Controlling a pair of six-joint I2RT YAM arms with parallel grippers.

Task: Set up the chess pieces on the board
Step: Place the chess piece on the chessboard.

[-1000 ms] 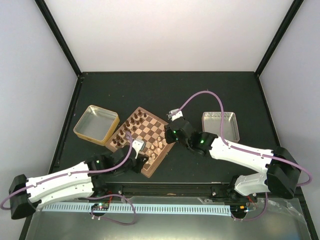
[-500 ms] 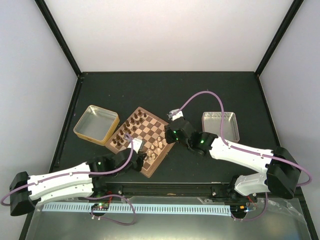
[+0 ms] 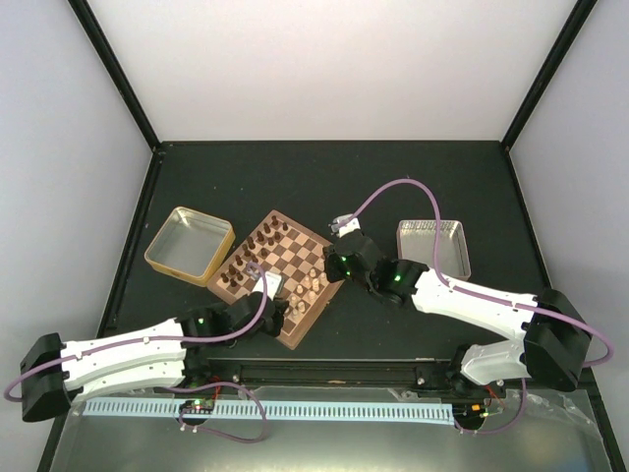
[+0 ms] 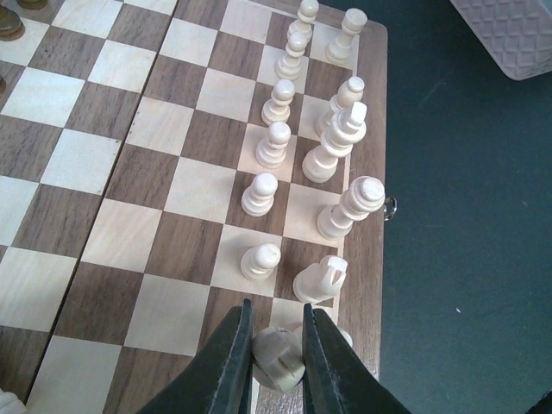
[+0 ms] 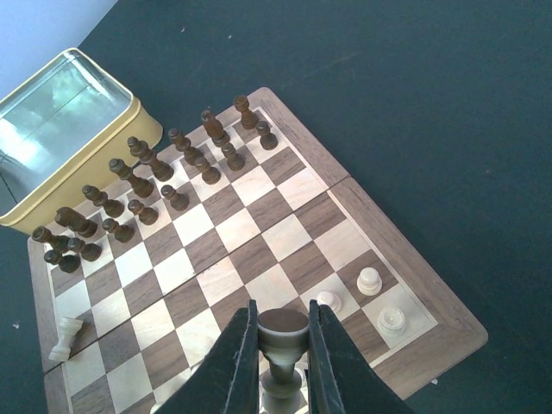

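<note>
Two placements underway: left fingers (image 4: 226, 362) grip a pale piece (image 4: 278, 358), right fingers (image 5: 235, 362) a second piece (image 5: 283, 335); next, probably seat both on the board's (image 4: 103, 233) four-o'clock rows.

The left hand (image 4: 277, 338), closed on a pale chess piece (image 4: 278, 362), shifted slightly farther over the board (image 3: 286, 260).

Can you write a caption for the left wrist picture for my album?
Left gripper pinching a pale cream chessman near the checkered wooden board's rim.
</note>
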